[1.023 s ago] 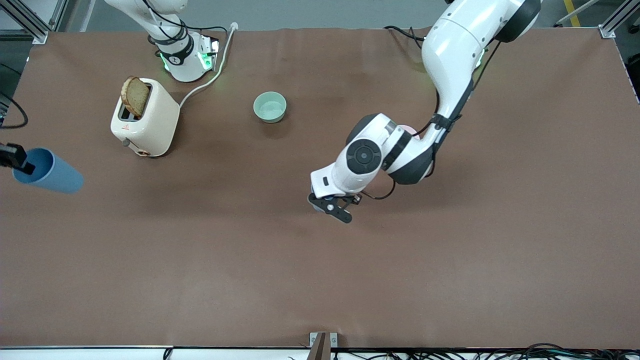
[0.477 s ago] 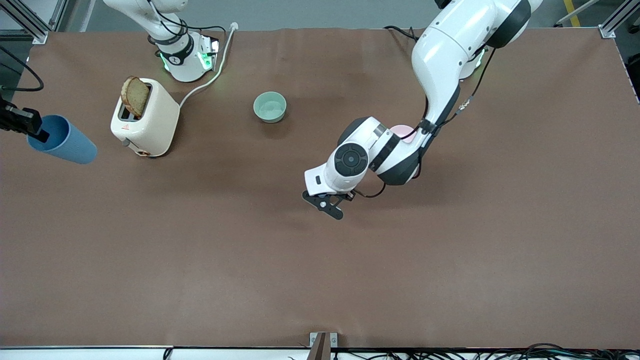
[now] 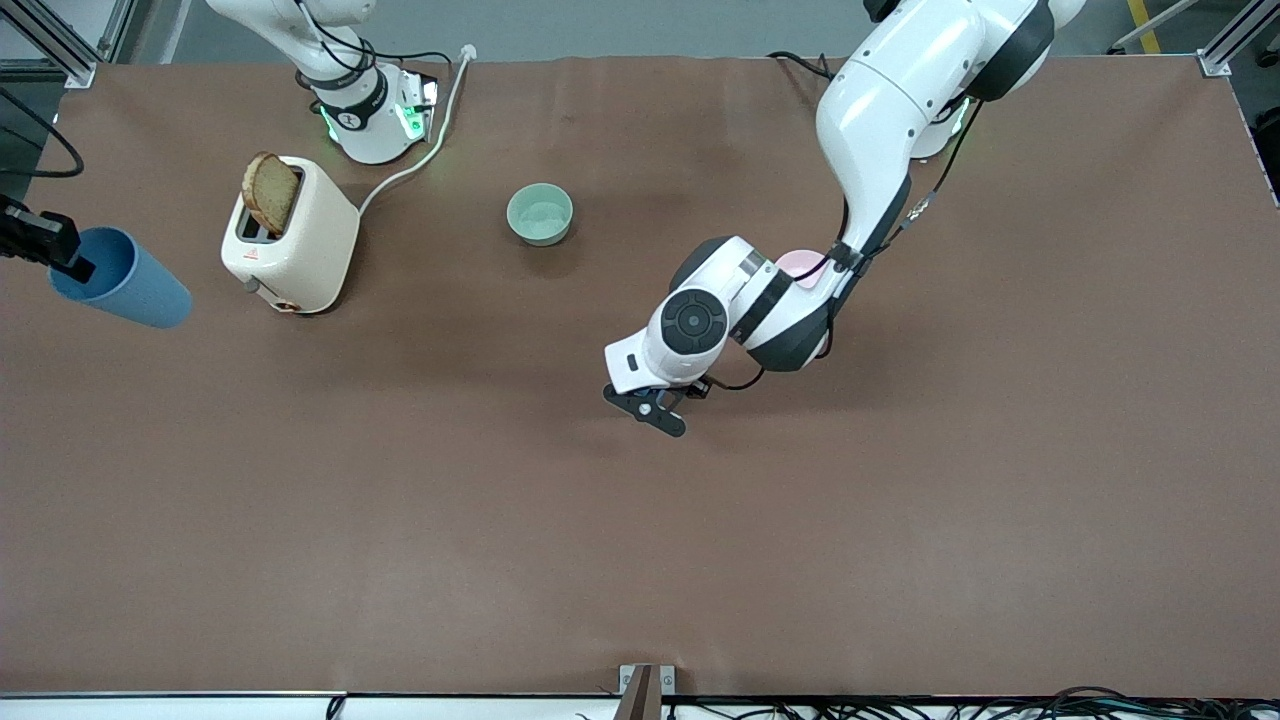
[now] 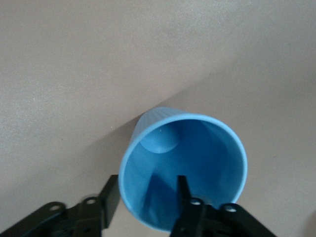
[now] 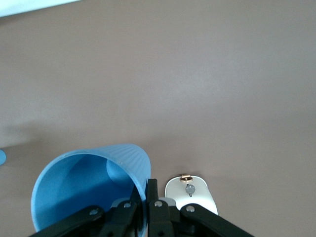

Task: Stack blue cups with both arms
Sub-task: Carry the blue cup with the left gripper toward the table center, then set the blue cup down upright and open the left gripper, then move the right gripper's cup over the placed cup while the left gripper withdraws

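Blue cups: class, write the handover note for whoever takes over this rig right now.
Right tool: shut on the rim of the held cup, which hangs tilted over the right arm's end of the table.
Left tool: open, fingers astride the rim of the other cup, which appears to stand mid-table.
Done: one cup lifted.
Left: carry the held cup over and nest it into the other cup.

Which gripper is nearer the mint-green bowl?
Left. The left gripper is over mid-table, nearer the front camera than the mint-green bowl. The right gripper holds a blue cup at the right arm's table end.
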`<state>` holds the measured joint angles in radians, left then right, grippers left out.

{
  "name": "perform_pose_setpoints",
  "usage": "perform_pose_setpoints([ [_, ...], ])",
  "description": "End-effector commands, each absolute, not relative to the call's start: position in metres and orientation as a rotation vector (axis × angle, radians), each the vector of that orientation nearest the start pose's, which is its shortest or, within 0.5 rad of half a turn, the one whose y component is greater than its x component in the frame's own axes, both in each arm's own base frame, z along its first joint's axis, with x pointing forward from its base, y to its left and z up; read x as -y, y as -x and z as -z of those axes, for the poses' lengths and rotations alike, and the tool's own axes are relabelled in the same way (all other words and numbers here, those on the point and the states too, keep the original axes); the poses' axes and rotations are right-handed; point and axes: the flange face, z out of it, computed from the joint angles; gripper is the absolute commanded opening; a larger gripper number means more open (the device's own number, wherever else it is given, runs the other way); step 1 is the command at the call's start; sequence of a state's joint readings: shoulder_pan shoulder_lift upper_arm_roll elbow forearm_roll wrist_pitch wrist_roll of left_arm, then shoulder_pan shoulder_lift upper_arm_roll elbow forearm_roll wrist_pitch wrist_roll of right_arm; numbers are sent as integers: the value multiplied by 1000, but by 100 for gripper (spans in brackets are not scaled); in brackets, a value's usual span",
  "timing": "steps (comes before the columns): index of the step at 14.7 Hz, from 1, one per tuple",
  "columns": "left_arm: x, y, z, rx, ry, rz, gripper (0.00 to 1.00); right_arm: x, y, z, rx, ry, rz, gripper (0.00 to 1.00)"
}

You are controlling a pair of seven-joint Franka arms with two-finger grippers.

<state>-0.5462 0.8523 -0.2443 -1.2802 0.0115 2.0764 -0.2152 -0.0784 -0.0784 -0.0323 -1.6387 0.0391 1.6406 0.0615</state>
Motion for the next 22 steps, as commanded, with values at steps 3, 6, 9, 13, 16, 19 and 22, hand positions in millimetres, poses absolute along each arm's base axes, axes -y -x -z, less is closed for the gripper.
perform_pose_setpoints([
  [3, 499, -556, -283, -816, 3166, -150, 100, 52, -548, -647, -291, 3100, 101, 1],
  [6, 485, -560, -330, -804, 3156, -141, 100, 40, -549, -641, -277, 3099, 81, 2],
  [9, 433, -586, -407, -694, 3189, -73, 100, 1, -551, -639, -182, 3106, 79, 2],
  [13, 296, -653, -461, -387, 3240, 44, 100, -77, -560, -635, -156, 3083, 152, 2],
  [16, 218, -682, -462, -201, 3237, 52, 100, -157, -570, -608, -187, 3061, 152, 0],
  [19, 153, -696, -483, -70, 3191, 126, 100, -234, -579, -567, -217, 3035, 173, 0],
  [22, 126, -685, -529, -55, 3079, 204, 100, -318, -574, -527, -325, 2977, 214, 0],
])
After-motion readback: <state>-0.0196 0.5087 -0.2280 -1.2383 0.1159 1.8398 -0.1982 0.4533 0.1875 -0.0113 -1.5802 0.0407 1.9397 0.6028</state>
